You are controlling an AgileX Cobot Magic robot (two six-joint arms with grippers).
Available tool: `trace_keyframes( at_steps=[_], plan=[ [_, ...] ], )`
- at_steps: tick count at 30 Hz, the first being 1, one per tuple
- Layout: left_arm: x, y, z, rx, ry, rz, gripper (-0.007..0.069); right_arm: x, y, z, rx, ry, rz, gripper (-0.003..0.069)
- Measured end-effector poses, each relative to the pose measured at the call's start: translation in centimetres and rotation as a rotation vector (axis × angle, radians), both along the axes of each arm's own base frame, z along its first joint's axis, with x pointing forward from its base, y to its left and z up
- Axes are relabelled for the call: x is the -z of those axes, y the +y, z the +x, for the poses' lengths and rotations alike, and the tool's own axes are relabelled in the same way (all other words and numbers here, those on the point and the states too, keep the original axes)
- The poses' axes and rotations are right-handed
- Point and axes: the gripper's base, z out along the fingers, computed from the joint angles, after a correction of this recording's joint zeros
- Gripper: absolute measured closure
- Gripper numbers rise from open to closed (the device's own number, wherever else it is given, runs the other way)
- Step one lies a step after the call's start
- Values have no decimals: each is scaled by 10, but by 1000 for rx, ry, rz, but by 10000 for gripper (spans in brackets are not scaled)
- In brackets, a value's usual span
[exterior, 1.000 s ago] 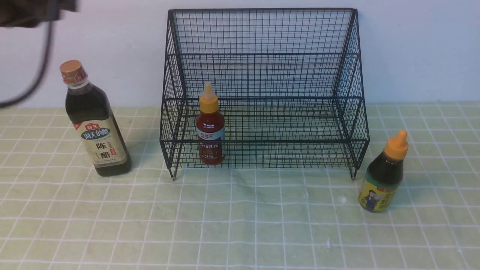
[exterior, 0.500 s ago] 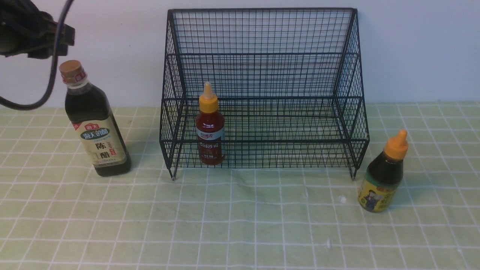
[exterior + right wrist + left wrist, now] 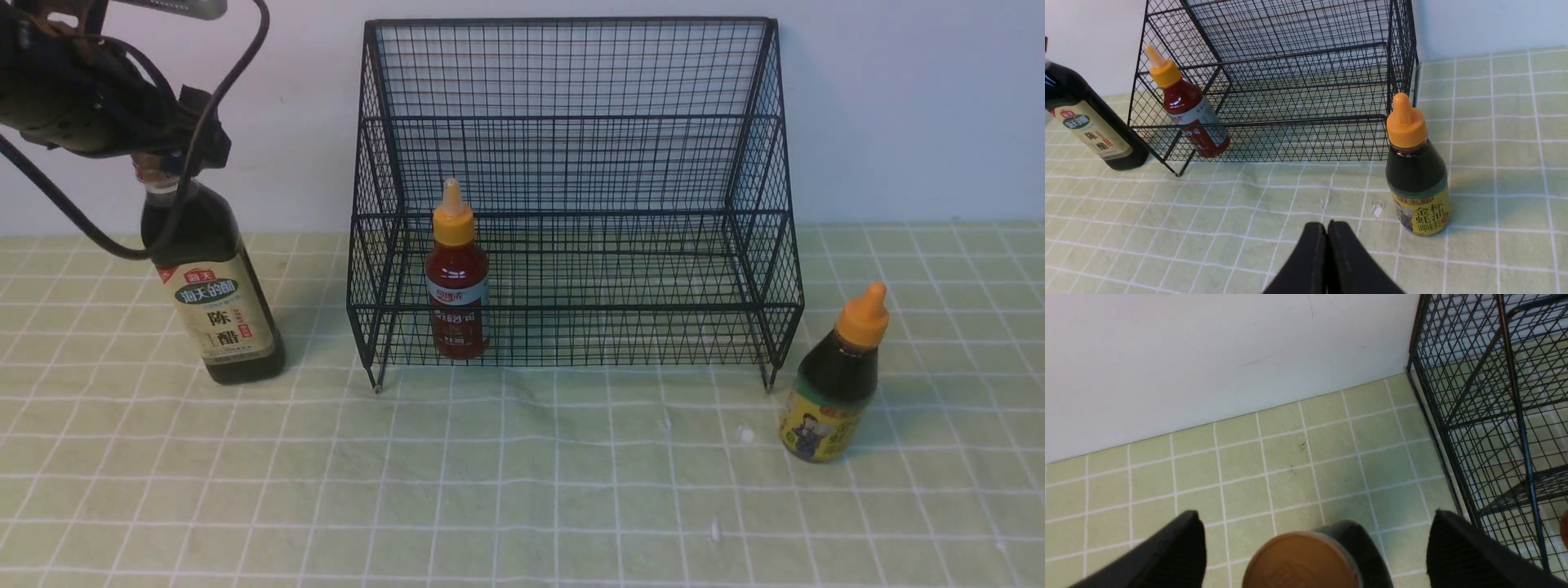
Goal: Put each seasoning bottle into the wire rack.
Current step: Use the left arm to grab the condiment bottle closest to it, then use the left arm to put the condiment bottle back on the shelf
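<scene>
The black wire rack [image 3: 571,122] stands at the back middle. The small red bottle [image 3: 457,286] stands on its lower tier, at the left. The tall dark bottle [image 3: 214,286] stands left of the rack on the cloth. My left gripper [image 3: 167,159] is over its top, and in the left wrist view it [image 3: 1312,522] is open with the gold cap [image 3: 1302,561] between the two fingers, apart from both. The squat dark bottle [image 3: 833,384] stands right of the rack. My right gripper [image 3: 1327,228] is shut and empty, held high, out of the front view.
A light wall rises right behind the rack and the tall bottle. The green checked cloth [image 3: 522,490] covers the table. A black cable [image 3: 204,122] hangs from the left arm beside the tall bottle's neck.
My left arm has come in from the upper left and moved down and right, until its open gripper sits over the tall bottle's cap. The bottles and rack have not moved.
</scene>
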Motion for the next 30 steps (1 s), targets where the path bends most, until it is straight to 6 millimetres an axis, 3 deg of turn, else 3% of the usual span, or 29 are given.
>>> trace_keyframes(
  at_steps=[4, 8, 13, 21, 25, 30],
  plan=[
    [6, 0, 3, 0, 14, 4, -16, 0, 0, 0, 0, 0, 0, 672],
    [13, 1, 7, 2, 32, 18, 67, 0, 0, 0, -1, 1, -1, 672],
    [18, 1, 9, 3, 53, 17, 307, 0, 0, 0, -2, 2, -2, 672],
    [13, 0, 2, 6, 73, 2, 313, 0, 0, 0, -3, 2, -5, 672],
    [-16, -1, -11, 20, 50, 9, 313, 0, 0, 0, -8, -3, -16, 672],
    [-83, -5, -33, 26, -139, -28, 313, 0, 0, 0, -9, -4, -19, 672]
  ],
)
